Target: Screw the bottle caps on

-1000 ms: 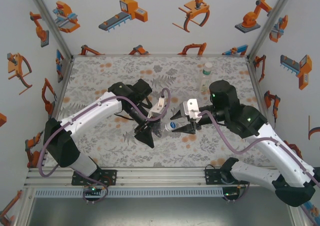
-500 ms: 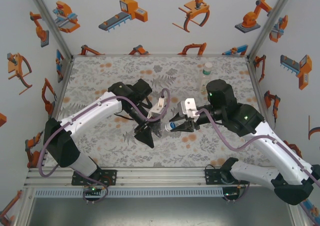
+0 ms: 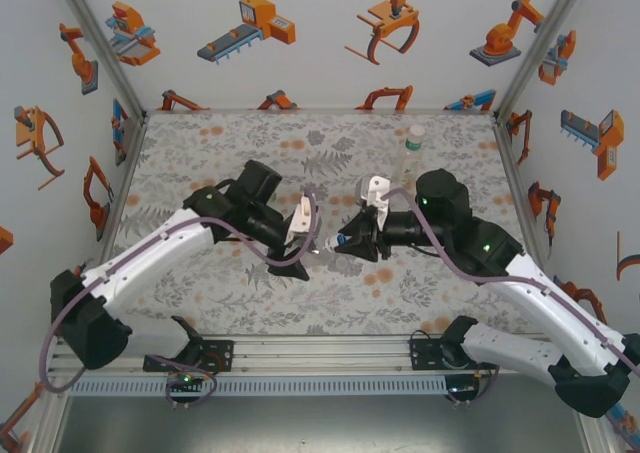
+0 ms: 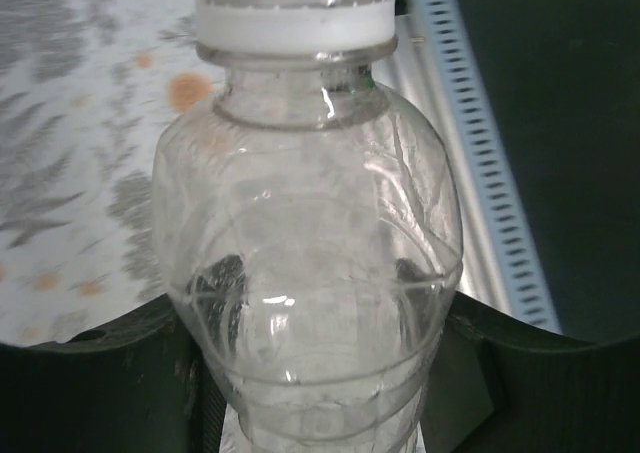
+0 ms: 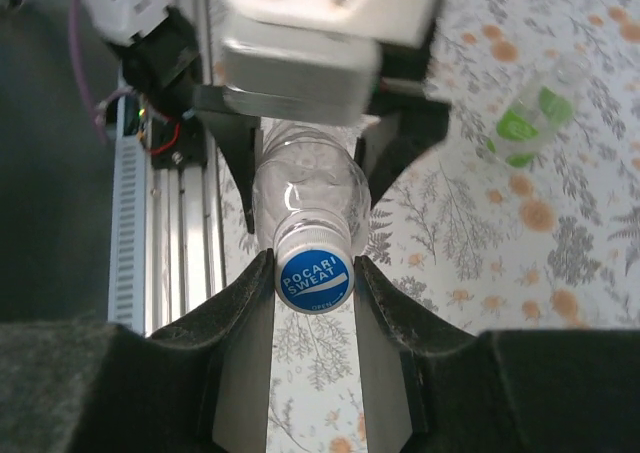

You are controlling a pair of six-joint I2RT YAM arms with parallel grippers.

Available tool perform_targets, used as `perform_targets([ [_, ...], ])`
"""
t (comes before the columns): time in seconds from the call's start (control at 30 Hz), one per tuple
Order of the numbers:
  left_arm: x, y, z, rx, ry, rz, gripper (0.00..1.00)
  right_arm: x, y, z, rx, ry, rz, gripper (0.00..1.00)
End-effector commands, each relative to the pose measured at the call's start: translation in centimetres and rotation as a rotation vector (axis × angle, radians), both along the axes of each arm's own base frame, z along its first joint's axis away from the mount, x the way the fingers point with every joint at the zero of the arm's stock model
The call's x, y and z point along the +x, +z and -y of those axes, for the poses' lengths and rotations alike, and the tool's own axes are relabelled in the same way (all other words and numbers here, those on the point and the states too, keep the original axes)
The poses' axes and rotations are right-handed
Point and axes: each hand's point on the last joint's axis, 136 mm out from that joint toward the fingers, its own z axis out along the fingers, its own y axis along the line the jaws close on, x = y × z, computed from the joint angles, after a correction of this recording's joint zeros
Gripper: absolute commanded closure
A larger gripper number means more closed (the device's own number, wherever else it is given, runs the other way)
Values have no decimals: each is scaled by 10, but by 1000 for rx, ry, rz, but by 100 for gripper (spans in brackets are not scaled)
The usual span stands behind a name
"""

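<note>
While the left gripper [image 3: 297, 260] clamps the clear bottle [image 4: 310, 273] level above the table [image 3: 200, 153], its neck points right. The right gripper [image 3: 350, 244] pinches the blue cap [image 5: 314, 273] on that axis.

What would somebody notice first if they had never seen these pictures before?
Two robot arms meet over the middle of the flowery table, sharing one clear bottle: the left claw grips its body and the right claw pinches the blue cap on its neck. A tall bottle with a green band stands at the table's far right. Orange cartoon robots dot the white walls.
</note>
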Motion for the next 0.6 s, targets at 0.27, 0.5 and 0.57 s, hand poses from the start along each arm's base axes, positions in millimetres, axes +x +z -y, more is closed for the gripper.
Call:
perform_targets([
  [0.27, 63, 28, 0, -93, 302, 194, 100, 90, -12, 25, 183, -651, -467, 100],
  [0.5, 72, 33, -3, -118, 368, 238, 100, 99, -33, 12, 278, -725, -778, 100],
  [0.57, 79, 32, -6, -114, 407, 261, 100, 98, -38, 2, 306, -703, -877, 100],
])
